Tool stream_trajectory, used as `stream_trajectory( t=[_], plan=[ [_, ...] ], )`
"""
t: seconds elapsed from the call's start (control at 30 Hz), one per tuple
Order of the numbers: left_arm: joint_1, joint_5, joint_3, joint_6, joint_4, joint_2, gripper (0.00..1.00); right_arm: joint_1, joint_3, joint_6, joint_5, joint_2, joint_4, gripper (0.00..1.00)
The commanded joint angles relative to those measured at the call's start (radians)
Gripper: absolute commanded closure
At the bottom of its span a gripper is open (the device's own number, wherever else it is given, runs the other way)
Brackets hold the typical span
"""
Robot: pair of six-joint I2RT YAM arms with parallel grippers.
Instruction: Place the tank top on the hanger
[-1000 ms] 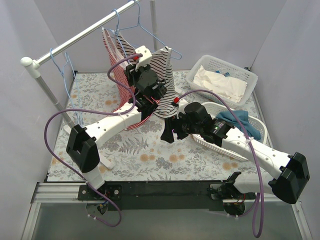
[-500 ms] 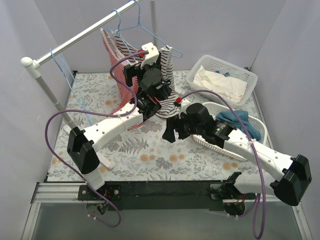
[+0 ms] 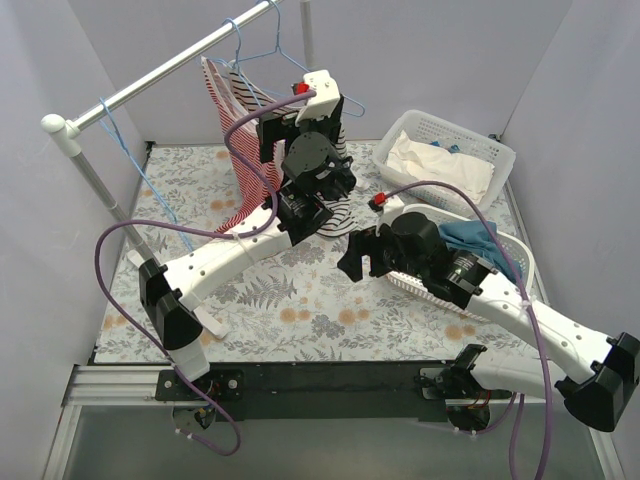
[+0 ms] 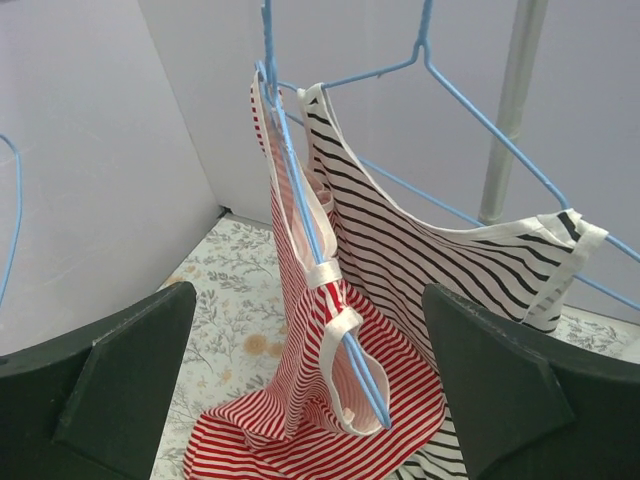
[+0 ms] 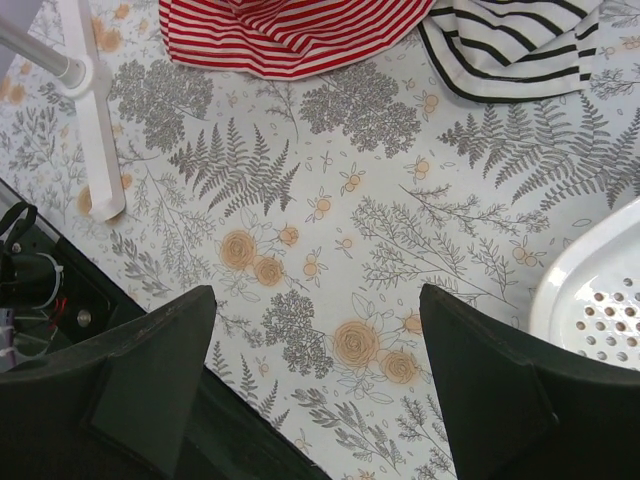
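The red-and-white striped tank top (image 4: 300, 340) hangs from the rail on a light-blue wire hanger (image 4: 297, 190). The wire runs under its strap, and the wire's low end pokes out at the armhole. Its hem (image 5: 290, 25) rests bunched on the floral cloth. From above, the tank top (image 3: 232, 140) shows left of my left arm. My left gripper (image 4: 308, 295) faces it, open and apart from it; from above this gripper (image 3: 300, 128) sits high near the rail. My right gripper (image 5: 315, 292) hovers open over the cloth, holding nothing, mid-table in the top view (image 3: 358, 258).
A black-and-white striped top (image 4: 440, 250) hangs on a second blue hanger just right of the red one. The white rail (image 3: 170, 72) crosses the back left, with a spare hanger (image 3: 130, 150) on it. The rack's foot (image 5: 95, 130) is near-left. Two white baskets (image 3: 455, 135), (image 3: 425, 287) stand right.
My left gripper opened, let go of the red tank top and drew up and to the right. The right arm shifted slightly right, still open.
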Motion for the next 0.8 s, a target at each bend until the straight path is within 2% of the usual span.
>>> stream_trajectory(
  t=[0.0, 0.1, 0.13, 0.17, 0.2, 0.23, 0.27, 0.3, 0.33, 0.4, 0.43, 0.47, 0.63, 0.77],
  plan=[
    [-0.044, 0.052, 0.085, 0.064, -0.085, 0.002, 0.02, -0.004, -0.019, -0.008, 0.061, -0.065, 0.019, 0.09],
    [-0.085, 0.106, 0.159, 0.021, -0.227, 0.017, 0.02, -0.006, -0.035, -0.007, 0.087, -0.109, 0.019, 0.09],
    [-0.1, 0.171, 0.204, -0.132, -0.323, 0.028, 0.02, -0.004, -0.041, -0.002, 0.107, -0.137, 0.021, 0.09],
    [-0.102, 0.237, 0.264, -0.245, -0.632, 0.04, 0.02, -0.006, -0.045, -0.002, 0.117, -0.151, 0.021, 0.09],
    [-0.1, 0.323, 0.456, -0.405, -0.821, 0.089, 0.02, -0.006, -0.055, -0.001, 0.128, -0.166, 0.019, 0.1],
    [-0.067, 0.581, 0.546, -0.618, -0.987, 0.113, 0.02, -0.006, -0.059, 0.007, 0.15, -0.196, 0.019, 0.1],
    [-0.047, 0.677, 0.593, -0.686, -1.146, 0.124, 0.02, -0.006, -0.062, 0.01, 0.163, -0.213, 0.018, 0.1],
    [-0.032, 0.754, 0.544, -0.718, -1.159, 0.097, 0.02, -0.007, -0.071, 0.018, 0.179, -0.232, 0.014, 0.1],
    [-0.024, 0.908, 0.476, -0.731, -1.142, 0.065, 0.02, -0.006, -0.078, 0.031, 0.217, -0.275, 0.011, 0.1],
    [-0.022, 1.021, 0.272, -0.778, -1.006, -0.029, 0.02, -0.006, -0.093, 0.045, 0.254, -0.324, 0.001, 0.1],
    [-0.021, 1.069, 0.102, -0.803, -0.966, -0.107, 0.02, -0.006, -0.113, 0.057, 0.289, -0.374, -0.001, 0.1],
    [-0.022, 1.109, 0.034, -0.845, -0.906, -0.136, 0.02, -0.006, -0.122, 0.065, 0.311, -0.4, -0.008, 0.1],
    [-0.019, 1.178, -0.329, -0.982, -0.829, -0.248, 0.02, -0.006, -0.19, 0.11, 0.418, -0.58, -0.03, 0.1],
    [-0.024, 1.249, -0.573, -1.07, -0.717, -0.356, 0.02, -0.006, -0.251, 0.119, 0.444, -0.649, -0.028, 0.1]
  ],
)
